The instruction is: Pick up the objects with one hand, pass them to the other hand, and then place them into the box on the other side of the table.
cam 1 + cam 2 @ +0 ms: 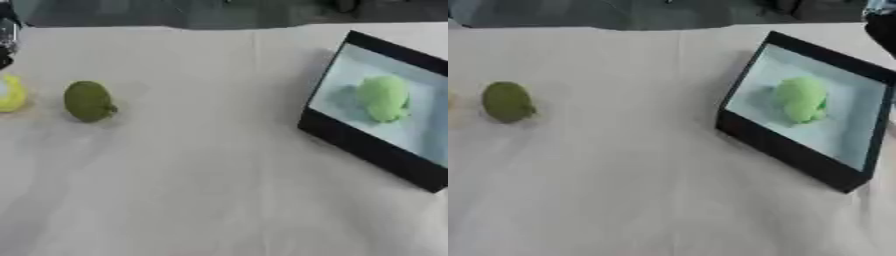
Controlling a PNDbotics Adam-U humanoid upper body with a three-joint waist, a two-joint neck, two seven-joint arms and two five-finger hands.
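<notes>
Olive-green object (87, 101): we see a rounded, olive-green, fruit-like shape lying on the table's left side, with a small stub at its lower right. Nothing touches it.

Yellow object (10, 93): we find it just beside the olive one, at the left edge of the left eye view and cut off by the frame; we cannot make out more than its colour.

Light green object (801, 99): we see a pale, lumpy green shape lying inside the box, near its middle.

Box (785, 148): black-walled with a pale bluish floor, it sits on the table's right side, turned at an angle, well apart from the two objects on the left.

Table (210, 190): covered in a pale beige cloth with a faint crease running down the middle.

Left hand: we see only a dark shape at the upper left corner of the left eye view; we cannot tell what it is, nor anything of fingers.

Right hand: a dark shape shows at the upper right corner of the right eye view; again we cannot tell its fingers' state.
</notes>
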